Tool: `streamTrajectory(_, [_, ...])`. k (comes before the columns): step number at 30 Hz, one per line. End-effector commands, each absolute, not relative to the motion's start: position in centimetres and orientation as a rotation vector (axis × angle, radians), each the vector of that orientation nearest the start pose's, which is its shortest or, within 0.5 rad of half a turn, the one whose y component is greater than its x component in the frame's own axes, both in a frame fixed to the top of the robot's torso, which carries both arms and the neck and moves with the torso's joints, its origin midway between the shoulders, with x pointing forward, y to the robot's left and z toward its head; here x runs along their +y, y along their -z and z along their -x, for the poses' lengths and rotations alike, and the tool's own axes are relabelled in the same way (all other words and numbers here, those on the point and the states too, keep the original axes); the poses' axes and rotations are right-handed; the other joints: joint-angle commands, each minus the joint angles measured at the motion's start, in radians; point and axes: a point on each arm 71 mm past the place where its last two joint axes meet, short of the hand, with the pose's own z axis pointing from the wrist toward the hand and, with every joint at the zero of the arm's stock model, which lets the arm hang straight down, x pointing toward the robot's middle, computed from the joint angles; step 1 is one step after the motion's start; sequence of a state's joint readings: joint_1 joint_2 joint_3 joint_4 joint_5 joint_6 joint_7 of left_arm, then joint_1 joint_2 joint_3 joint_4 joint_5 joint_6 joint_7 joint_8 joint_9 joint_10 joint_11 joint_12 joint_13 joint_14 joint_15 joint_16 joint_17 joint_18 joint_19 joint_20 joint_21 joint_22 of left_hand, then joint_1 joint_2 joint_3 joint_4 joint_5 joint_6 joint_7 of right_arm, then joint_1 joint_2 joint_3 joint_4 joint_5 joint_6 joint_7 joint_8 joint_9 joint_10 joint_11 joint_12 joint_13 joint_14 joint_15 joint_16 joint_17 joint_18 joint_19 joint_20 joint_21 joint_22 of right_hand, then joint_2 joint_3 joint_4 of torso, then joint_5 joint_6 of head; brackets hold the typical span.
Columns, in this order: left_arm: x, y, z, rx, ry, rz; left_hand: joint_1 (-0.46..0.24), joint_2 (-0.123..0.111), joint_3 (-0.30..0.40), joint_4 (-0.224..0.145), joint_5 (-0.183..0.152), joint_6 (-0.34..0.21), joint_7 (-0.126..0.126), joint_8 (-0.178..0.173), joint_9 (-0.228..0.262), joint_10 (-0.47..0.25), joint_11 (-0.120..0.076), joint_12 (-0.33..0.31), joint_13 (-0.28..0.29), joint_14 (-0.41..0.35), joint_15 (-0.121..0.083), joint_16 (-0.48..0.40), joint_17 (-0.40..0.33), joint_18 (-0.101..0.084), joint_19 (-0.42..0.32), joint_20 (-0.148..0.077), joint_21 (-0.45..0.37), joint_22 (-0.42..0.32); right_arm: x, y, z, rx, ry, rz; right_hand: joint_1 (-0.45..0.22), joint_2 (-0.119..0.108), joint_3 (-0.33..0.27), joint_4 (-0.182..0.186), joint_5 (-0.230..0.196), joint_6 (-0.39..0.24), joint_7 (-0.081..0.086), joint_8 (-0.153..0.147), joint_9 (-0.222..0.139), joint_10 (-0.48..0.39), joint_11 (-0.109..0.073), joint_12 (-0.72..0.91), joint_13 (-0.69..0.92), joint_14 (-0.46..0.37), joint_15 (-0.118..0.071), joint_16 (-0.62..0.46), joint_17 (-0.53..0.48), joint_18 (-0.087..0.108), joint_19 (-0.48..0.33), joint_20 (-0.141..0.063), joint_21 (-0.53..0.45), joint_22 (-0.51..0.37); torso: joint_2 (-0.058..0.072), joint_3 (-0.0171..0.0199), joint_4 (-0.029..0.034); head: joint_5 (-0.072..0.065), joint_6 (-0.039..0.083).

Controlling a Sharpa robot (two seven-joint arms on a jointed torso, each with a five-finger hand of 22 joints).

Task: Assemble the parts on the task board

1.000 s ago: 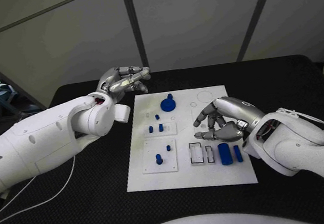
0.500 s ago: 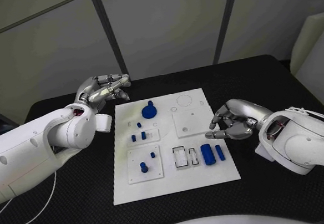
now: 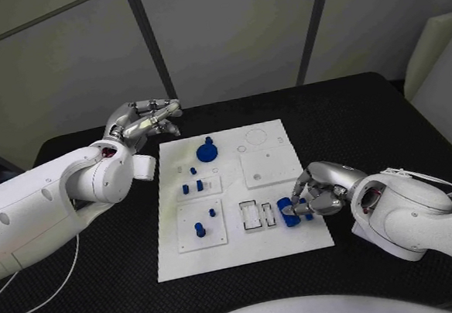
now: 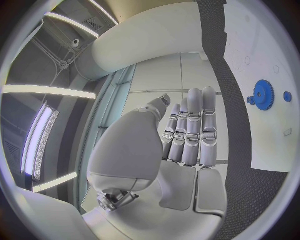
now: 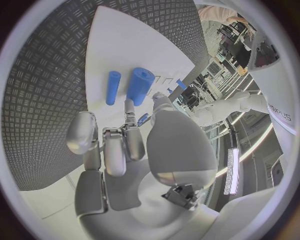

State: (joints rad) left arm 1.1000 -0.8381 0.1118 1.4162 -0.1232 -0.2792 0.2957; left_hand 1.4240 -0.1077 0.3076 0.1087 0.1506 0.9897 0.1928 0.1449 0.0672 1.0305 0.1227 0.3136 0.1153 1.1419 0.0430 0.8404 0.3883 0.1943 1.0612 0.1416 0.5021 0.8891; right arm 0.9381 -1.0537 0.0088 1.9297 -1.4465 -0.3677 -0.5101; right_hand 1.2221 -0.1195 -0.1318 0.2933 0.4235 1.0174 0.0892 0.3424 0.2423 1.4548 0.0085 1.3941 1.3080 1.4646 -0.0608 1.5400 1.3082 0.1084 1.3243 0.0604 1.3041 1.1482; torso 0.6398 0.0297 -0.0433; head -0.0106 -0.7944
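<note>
Parts lay on the white task board (image 3: 267, 168) in the middle of the black tabletop (image 3: 378, 117); we saw a thick blue cylinder (image 5: 140, 85) and a thinner blue peg (image 5: 112, 87) just beyond our right robot hand (image 3: 312, 196), whose curled fingers gripped nothing we could make out. Our left robot hand (image 3: 139, 120) hovered off the board's far corner, fingers straight, close together and holding nothing, with the blue gear (image 4: 263, 94) off to its side.

White task board (image 3: 267, 168) — blue parts (image 3: 205, 151) seated, scattered

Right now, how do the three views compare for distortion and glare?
Head view: straight edges, even light, task board sharp. Left wrist view: fisheye bends the board's edge; bright ceiling strips glare beside the left hand. Right wrist view: table curves strongly, right hand looms large.
</note>
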Motion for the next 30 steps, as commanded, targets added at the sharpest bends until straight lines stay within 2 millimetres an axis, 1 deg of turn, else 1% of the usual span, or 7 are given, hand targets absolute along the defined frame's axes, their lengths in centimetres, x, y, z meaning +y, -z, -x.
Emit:
streamTrajectory(1, [24.0, 18.4, -50.9, 1.409, 1.466, 1.112, -0.001, 0.001, -0.007, 0.002, -0.001, -0.006, 0.000, 0.005, 0.001, -0.006, 0.000, 0.006, -0.001, -0.008, 0.000, -0.005, -0.002, -0.013, 0.002, 0.002, -0.004, -0.001, -20.3, 24.5, -36.5, 1.960, -0.488, -0.121, -0.009, 0.002, -0.007, -0.001, 0.005, -0.001, -0.004, 0.006, 0.002, 0.007, 0.000, 0.005, 0.045, 0.094, 0.006, 0.005, 0.201, -0.019, 0.007, -0.003, 0.007, 0.001, 0.000, 0.0002, -0.0009, 0.003, -0.005])
streamTrajectory(11, [24.1, 18.4, -50.9, 1.410, 1.464, 1.113, -0.001, 0.002, -0.007, 0.002, 0.000, -0.006, 0.000, 0.005, 0.001, -0.006, -0.001, 0.006, -0.001, -0.007, 0.000, -0.005, -0.002, -0.013, 0.002, 0.002, -0.005, -0.002, -19.9, 25.0, -36.8, 1.969, -0.470, -0.100, -0.011, 0.006, -0.010, 0.000, 0.006, 0.000, -0.006, 0.013, 0.008, 0.008, -0.001, 0.005, 0.048, 0.094, 0.005, 0.006, 0.203, -0.020, 0.008, -0.004, 0.008, 0.004, 0.000, -0.0012, 0.0003, 0.009, -0.008])
streamTrajectory(15, [24.1, 18.4, -50.9, 1.411, 1.464, 1.113, -0.001, 0.002, -0.007, 0.002, 0.000, -0.006, 0.000, 0.005, 0.001, -0.006, -0.001, 0.006, -0.001, -0.007, 0.000, -0.005, -0.002, -0.013, 0.002, 0.002, -0.005, -0.002, -19.6, 25.4, -37.0, 1.983, -0.462, -0.093, -0.011, 0.009, -0.011, -0.001, 0.005, 0.000, -0.006, 0.015, 0.010, 0.007, -0.002, 0.005, 0.048, 0.094, 0.004, 0.007, 0.204, -0.020, 0.009, -0.004, 0.009, 0.006, 0.001, -0.0007, -0.0006, 0.010, -0.008])
streamTrajectory(18, [24.1, 18.4, -50.9, 1.413, 1.465, 1.113, -0.001, 0.002, -0.007, 0.002, 0.000, -0.006, 0.000, 0.005, 0.001, -0.006, -0.001, 0.006, -0.001, -0.007, 0.000, -0.005, -0.002, -0.013, 0.002, 0.002, -0.005, -0.002, -19.3, 26.0, -36.9, 2.000, -0.457, -0.080, -0.005, 0.015, -0.010, -0.002, 0.004, -0.003, -0.007, 0.019, 0.014, 0.007, -0.002, 0.004, 0.049, 0.094, 0.004, 0.006, 0.204, -0.020, 0.009, -0.004, 0.009, 0.006, 0.001, -0.0007, 0.0007, 0.011, -0.008])
streamTrajectory(21, [24.1, 18.4, -50.9, 1.414, 1.465, 1.113, -0.001, 0.002, -0.007, 0.002, 0.000, -0.006, 0.000, 0.005, 0.001, -0.006, -0.001, 0.006, -0.001, -0.007, 0.000, -0.005, -0.002, -0.013, 0.002, 0.002, -0.005, -0.002, -19.0, 26.4, -36.8, 2.019, -0.457, -0.070, -0.001, 0.018, -0.010, -0.003, 0.003, -0.003, -0.007, 0.022, 0.017, 0.007, -0.003, 0.005, 0.050, 0.095, 0.003, 0.007, 0.204, -0.020, 0.009, -0.005, 0.009, 0.007, 0.001, -0.0020, 0.0018, 0.011, -0.009])
streamTrajectory(27, [24.2, 18.4, -50.8, 1.414, 1.462, 1.114, -0.001, 0.002, -0.007, 0.002, 0.000, -0.006, 0.000, 0.005, 0.001, -0.006, -0.001, 0.006, -0.001, -0.007, 0.000, -0.005, -0.002, -0.013, 0.002, 0.002, -0.005, -0.002, -18.7, 26.9, -36.5, 2.051, -0.458, -0.057, 0.008, 0.024, -0.011, -0.004, 0.002, 0.002, -0.011, 0.034, 0.026, 0.009, -0.006, 0.007, 0.054, 0.095, 0.001, 0.008, 0.207, -0.021, 0.011, -0.006, 0.012, 0.010, 0.002, -0.0015, -0.0019, 0.012, -0.011])
streamTrajectory(30, [24.2, 18.4, -50.8, 1.414, 1.462, 1.114, -0.001, 0.002, -0.007, 0.002, 0.000, -0.006, 0.000, 0.005, 0.001, -0.006, -0.001, 0.006, -0.001, -0.007, 0.000, -0.005, -0.002, -0.013, 0.002, 0.002, -0.005, -0.002, -18.6, 27.0, -36.5, 2.053, -0.453, -0.054, 0.015, 0.027, -0.012, -0.005, 0.002, 0.003, -0.013, 0.039, 0.031, 0.009, -0.007, 0.006, 0.055, 0.095, 0.000, 0.008, 0.208, -0.021, 0.011, -0.007, 0.012, 0.011, 0.001, -0.0020, -0.0019, 0.011, -0.010])
